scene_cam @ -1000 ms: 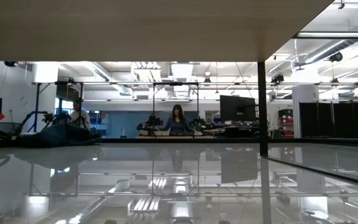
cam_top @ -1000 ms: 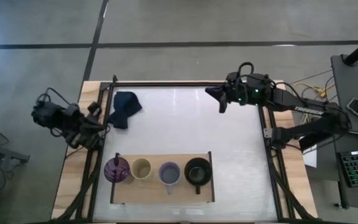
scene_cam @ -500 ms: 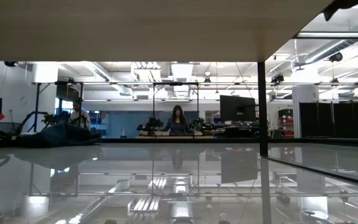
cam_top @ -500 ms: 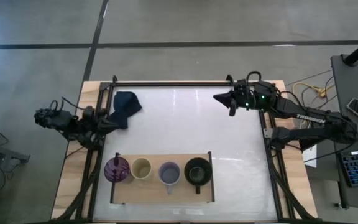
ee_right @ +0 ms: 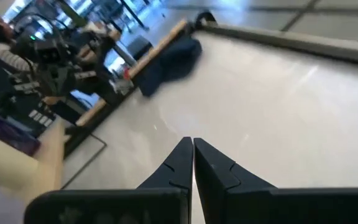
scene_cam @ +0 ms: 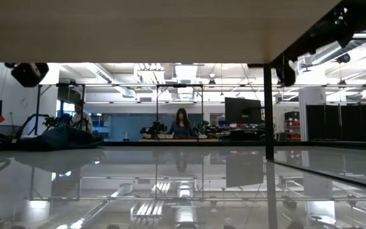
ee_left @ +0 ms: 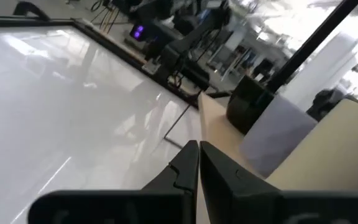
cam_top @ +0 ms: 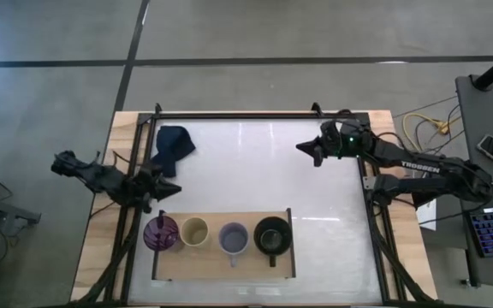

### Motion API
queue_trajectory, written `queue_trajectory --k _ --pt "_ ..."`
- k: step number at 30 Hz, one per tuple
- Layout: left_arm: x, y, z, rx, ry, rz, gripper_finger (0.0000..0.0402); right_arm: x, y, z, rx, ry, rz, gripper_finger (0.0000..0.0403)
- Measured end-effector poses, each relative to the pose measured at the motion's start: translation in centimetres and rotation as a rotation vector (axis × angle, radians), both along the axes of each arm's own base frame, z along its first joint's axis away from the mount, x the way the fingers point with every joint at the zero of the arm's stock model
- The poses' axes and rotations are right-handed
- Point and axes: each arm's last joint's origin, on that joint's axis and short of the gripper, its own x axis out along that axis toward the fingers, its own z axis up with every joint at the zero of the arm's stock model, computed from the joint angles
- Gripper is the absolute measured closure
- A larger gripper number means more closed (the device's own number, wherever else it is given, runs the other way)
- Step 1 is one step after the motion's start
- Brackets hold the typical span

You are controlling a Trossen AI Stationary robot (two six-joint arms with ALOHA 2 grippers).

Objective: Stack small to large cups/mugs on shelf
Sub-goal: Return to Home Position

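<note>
The shelf [cam_top: 221, 267] is pale wood with a thin dark frame. On it, the tumbler [cam_top: 160, 233] is translucent purple, the handleless cup [cam_top: 194, 232] beige, the handled mug [cam_top: 233, 239] lavender-grey and the wider mug [cam_top: 272, 234] black. The desk [cam_top: 255, 180] is glossy white, framed in black. The cloth [cam_top: 171, 147] is dark blue. The left hand [cam_top: 169, 190] and right hand [cam_top: 305, 150] are black. The floor [cam_top: 58, 85] is grey, crossed by dark lines.

In the high view, the shelf [cam_top: 221, 267] lies on the table [cam_top: 255, 171] along the picture's bottom edge, left of centre. Four vessels stand on it in one row, left to right: tumbler [cam_top: 160, 233], handleless cup [cam_top: 194, 231], smaller handled mug [cam_top: 233, 238], wider handled mug [cam_top: 272, 234]. A cloth [cam_top: 172, 147] lies in the table's top left corner. The left gripper [cam_top: 168, 190] is at the left edge, between cloth and tumbler. The right gripper [cam_top: 305, 147] is over the top right area.
</note>
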Motion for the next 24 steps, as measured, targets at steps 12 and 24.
queue_trajectory --k 12,24 --pt "1.2 -0.5 -2.6 -0.114 -0.096 -0.003 0.0402 -1.4 0.2 -4.9 0.07 -0.188 -0.045 0.0394" --pt "1.2 -0.5 -2.7 -0.103 -0.086 0.0 0.0402 -3.7 1.1 -0.9 0.088 -0.209 -0.091 0.0394"
